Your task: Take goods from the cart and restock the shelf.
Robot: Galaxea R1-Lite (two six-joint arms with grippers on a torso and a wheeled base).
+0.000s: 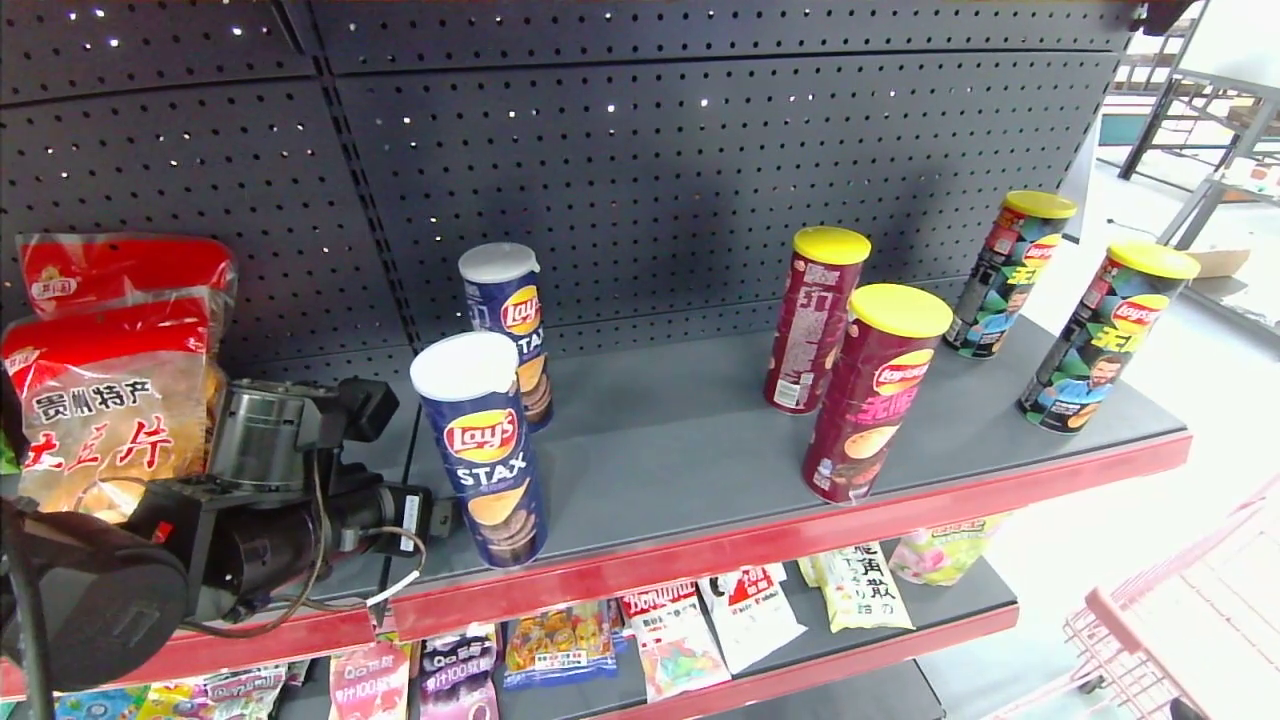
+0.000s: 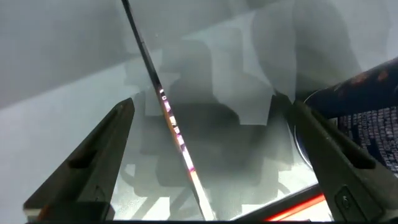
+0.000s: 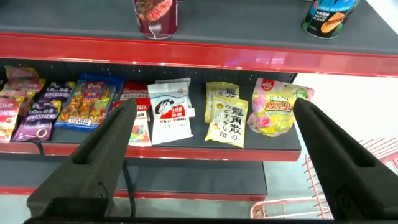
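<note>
On the grey shelf board (image 1: pixel 680 450) stand two blue chip cans (image 1: pixel 482 450) (image 1: pixel 508 325), two maroon cans with yellow lids (image 1: pixel 870 390) (image 1: pixel 815 320) and two dark patterned cans (image 1: pixel 1010 275) (image 1: pixel 1105 340). My left gripper (image 2: pixel 211 109) is open and empty just above the board, with the front blue can (image 2: pixel 367 118) close beside one finger. My right gripper (image 3: pixel 211 106) is open and empty in front of the lower shelf. Above it are the bases of a maroon can (image 3: pixel 157 15) and a patterned can (image 3: pixel 326 15).
Red snack bags (image 1: pixel 110 400) stand at the shelf's left end behind my left arm. Flat snack packets (image 3: pixel 227 121) lie on the lower shelf. A pink wire cart (image 1: pixel 1170 630) is at the lower right. Bare board lies between the blue and maroon cans.
</note>
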